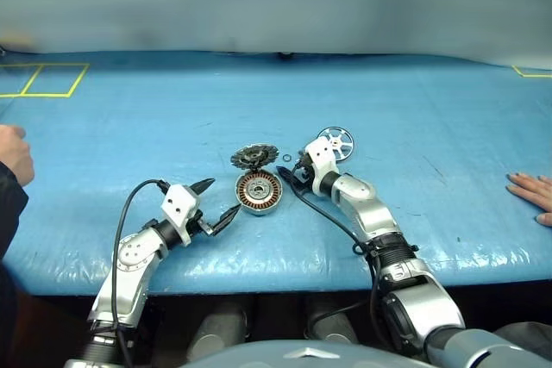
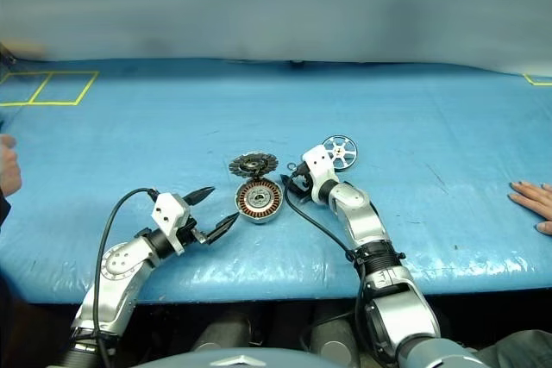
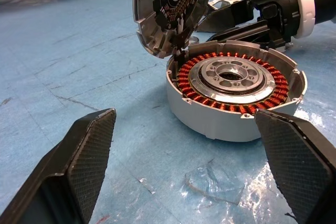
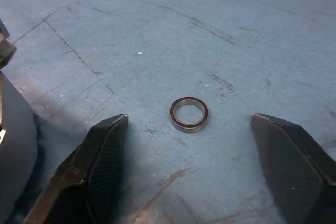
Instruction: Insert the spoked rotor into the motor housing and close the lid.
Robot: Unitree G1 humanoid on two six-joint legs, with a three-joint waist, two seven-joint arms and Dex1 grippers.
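Head views: our motor housing point(image 1: 259, 191) sits mid-surface toward the near edge, lid point(image 1: 254, 157) hinged open just behind it, spoked rotor point(image 1: 335, 143) still loose on the surface further back toward the right edge, so nothing is inserted or closed yet. Left wrist view: left tool point(image 3: 194, 177) has fingers wide apart, empty, facing the copper windings. Right wrist view: right tool point(image 4: 194, 174) fingers apart, empty, straddling a small dark ring point(image 4: 189, 114), not the rotor; rotor pickup, insertion and lid closing all remain.
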